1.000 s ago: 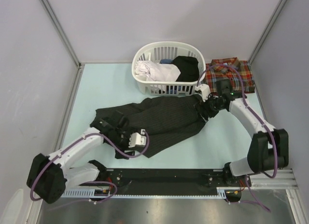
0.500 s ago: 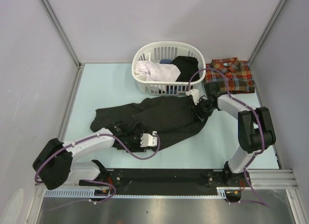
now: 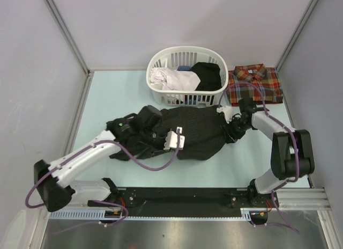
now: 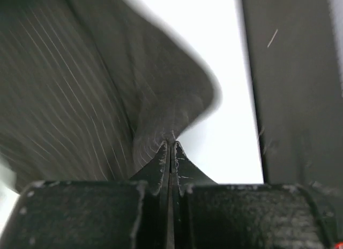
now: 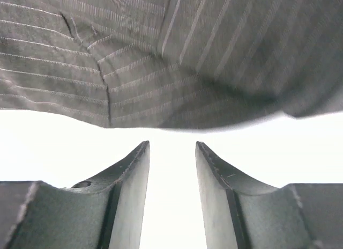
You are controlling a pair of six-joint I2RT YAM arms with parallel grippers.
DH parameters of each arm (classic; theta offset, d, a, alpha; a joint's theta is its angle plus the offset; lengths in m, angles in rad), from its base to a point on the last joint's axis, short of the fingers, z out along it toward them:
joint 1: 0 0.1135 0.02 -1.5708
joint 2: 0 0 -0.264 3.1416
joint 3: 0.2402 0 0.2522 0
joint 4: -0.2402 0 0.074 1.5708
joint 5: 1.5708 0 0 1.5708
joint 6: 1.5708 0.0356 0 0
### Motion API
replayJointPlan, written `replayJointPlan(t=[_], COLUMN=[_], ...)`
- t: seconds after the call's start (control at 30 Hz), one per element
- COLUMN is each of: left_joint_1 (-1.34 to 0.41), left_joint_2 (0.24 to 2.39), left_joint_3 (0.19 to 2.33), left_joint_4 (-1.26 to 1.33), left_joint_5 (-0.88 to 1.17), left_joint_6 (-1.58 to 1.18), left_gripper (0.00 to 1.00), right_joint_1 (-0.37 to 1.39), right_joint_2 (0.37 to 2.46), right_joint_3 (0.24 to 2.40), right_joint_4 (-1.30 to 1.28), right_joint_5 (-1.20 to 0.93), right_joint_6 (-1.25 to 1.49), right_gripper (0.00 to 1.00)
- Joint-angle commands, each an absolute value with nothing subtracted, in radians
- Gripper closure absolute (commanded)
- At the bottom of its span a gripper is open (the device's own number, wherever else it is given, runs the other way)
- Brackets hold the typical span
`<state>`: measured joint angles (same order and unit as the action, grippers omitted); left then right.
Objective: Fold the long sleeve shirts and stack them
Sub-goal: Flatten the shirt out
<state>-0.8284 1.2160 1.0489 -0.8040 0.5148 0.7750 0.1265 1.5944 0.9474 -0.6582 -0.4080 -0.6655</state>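
Okay so the black pinstriped shirt point(image 3: 206, 132) lies bunched up in the middle of the pale table point(image 3: 118, 93), not folded, with a rumpled dark bit trailing off toward 9 o'clock. The left gripper point(image 3: 174, 140) sits over the shirt near its 6 o'clock side. On its wrist cam the left gripper point(image 4: 170, 147) has its jaws pressed tight together with a little peak of the striped cloth point(image 4: 80, 99) pinched between the tips, so it's got the shirt for sure. The right gripper point(image 3: 231, 132) is at the shirt's 3 o'clock edge. From its own cam the right gripper point(image 5: 171, 152) has its jaws spread with only bare table between them, and the shirt's hem point(image 5: 187, 72) is just ahead of the tips, not touching. The plaid shirt point(image 3: 256, 83) lies folded in the 2 o'clock corner, right beside the white laundry basket point(image 3: 185, 100) at 12 o'clock, which has white and black clothes in it.
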Motion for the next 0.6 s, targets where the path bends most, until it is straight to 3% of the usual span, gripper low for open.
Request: replayJointPlan(t=[0.0,0.27,0.43,0.57], left_joint_1=[-0.891,-0.879,-0.677,-0.565], left_joint_2=[1.144,1.170,1.210,1.284], left_joint_3=[1.320,1.477,1.491,1.517], left_joint_4=[-1.010,-1.152,-1.072,-1.051], left_joint_5=[0.782,0.864,0.979,1.032], left_joint_6=[0.758,0.775,0.723,0.703], left_gripper=[1.00,1.00,1.00,1.00], right_joint_1=[0.106,0.144,0.146,0.155], right_joint_2=[1.433,1.341,1.380,1.323], right_joint_3=[0.959,1.063,1.034,1.049], right_joint_4=[-0.739,-0.787,-0.778,-0.802], right_joint_5=[-0.460,-0.609,-0.626,-0.742], right_joint_6=[-0.700,-0.676,-0.696,-0.678], right_gripper=[0.55,0.45,0.39,0.24])
